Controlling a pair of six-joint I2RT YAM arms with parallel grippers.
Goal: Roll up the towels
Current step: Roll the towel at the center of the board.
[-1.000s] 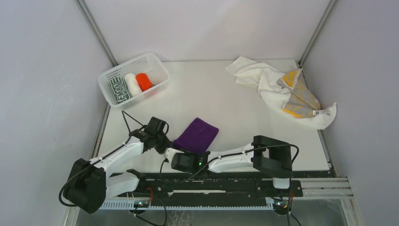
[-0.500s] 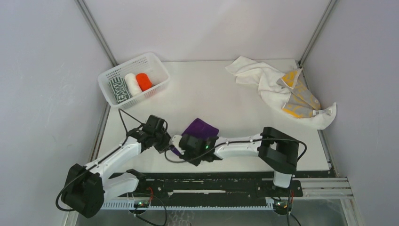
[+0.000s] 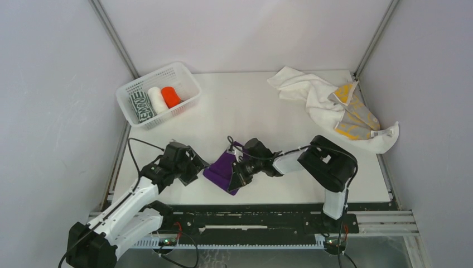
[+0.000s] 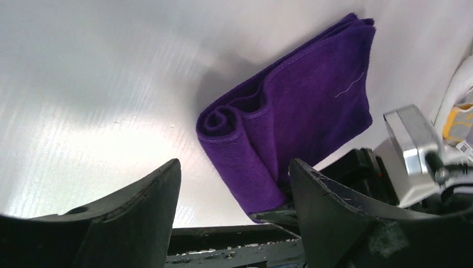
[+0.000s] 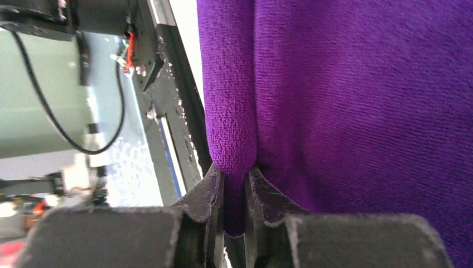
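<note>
Low, stretched leftward, the right pincer (image 5: 234, 180) nips the purple towel (image 5: 362, 111).

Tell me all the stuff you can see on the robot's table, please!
Purple cloth towel: one, purple, partly rolled, near middle of the table.
White plastic mesh basket: one, white, far left corner.
Dark green-and-white patterned rolled towel: one, in the basket.
White rolled towel: one, in the basket, middle.
Orange-red rolled towel: one, in the basket.
Crumpled white towel heap: white, far right; cannot tell how many.
Yellow-and-grey patterned towel: at least one, on the white heap.
White table: one.
Left gripper: black, open, beside the purple towel.
Right gripper: black, pinching the purple towel's edge.
</note>
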